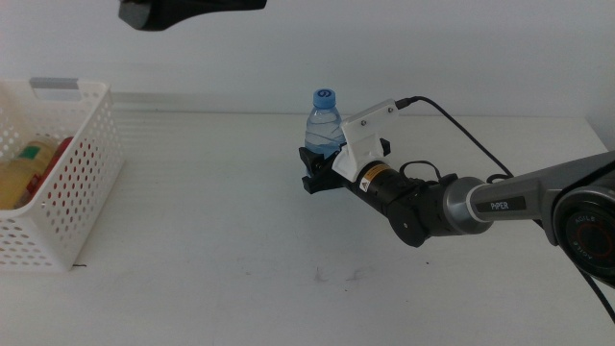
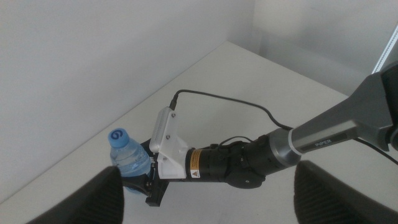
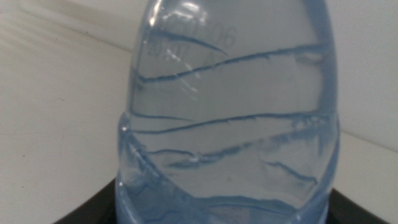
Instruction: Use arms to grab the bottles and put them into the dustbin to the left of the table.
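White, smooth tabletop (image 1: 211,250) fills my middle view, with faint dark scuffs near the front. My right gripper (image 1: 322,165), bulky and black with a white camera block on top, reaches in from the right and is clamped on the lower body of the clear blue-capped water bottle (image 1: 325,117), which stands upright between its jaws. Well apart from that gripper, at the table's left edge, sits the white perforated plastic basket (image 1: 82,183). Inside it I see the bottle of yellow liquid (image 1: 21,175) lying down and the slim red can (image 1: 56,165) beside it. A black shape at the top edge is my left arm (image 1: 183,12), held high.

From the left wrist I look down on the scene: my left gripper (image 2: 208,198) hangs well above the table, its two rounded dark jaws set wide apart with nothing between them. Below it the right gripper (image 2: 149,185) grips the bottle (image 2: 127,154), blue cap facing up, near the wall.

From the right wrist, the ribbed, glossy clear plastic of the bottle (image 3: 230,118) fills the frame, pressed close between the dark jaws.
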Robot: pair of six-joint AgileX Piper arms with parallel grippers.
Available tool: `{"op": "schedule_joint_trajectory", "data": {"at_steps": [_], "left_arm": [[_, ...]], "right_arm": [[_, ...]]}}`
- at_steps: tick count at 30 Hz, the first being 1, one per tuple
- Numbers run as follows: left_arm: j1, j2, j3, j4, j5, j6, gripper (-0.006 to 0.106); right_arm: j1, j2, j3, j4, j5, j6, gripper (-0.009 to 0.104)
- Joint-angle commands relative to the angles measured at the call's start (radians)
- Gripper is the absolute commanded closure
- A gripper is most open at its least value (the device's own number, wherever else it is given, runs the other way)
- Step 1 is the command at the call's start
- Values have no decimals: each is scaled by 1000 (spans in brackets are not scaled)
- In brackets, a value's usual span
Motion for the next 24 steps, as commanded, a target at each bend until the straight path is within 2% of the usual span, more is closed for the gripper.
{"op": "schedule_joint_trajectory", "data": {"at_steps": [1, 4, 6, 12, 14, 16, 19, 22, 24], "left_arm": [[-6, -7, -5, -10, -12, -10, 7], [-6, -7, -5, -10, -12, -10, 7], [-6, -7, -5, -10, -12, -10, 7], [-6, -7, -5, -10, -12, -10, 7], [-6, -7, -5, -10, -12, -10, 7], [-6, -7, -5, -10, -12, -10, 7], [-6, -7, -5, -10, -20, -10, 7], [-6, -7, -5, -10, -36, -10, 7], [-6, -7, -5, -10, -39, -10, 7]], "right_arm": [[4, 0, -6, 5, 52, 0, 57], [4, -21, -6, 5, 171, 36, 18], [8, -70, -6, -2, 323, 74, 2], [11, -324, -6, 5, 858, 132, 3], [11, -442, -6, 40, 1022, 132, 3], [12, -570, -6, 104, 1162, 128, 3], [17, -754, -6, 165, 1357, 54, 3], [21, -906, -6, 153, 1480, 42, 3], [21, -977, -6, 135, 1500, 42, 3]]}}
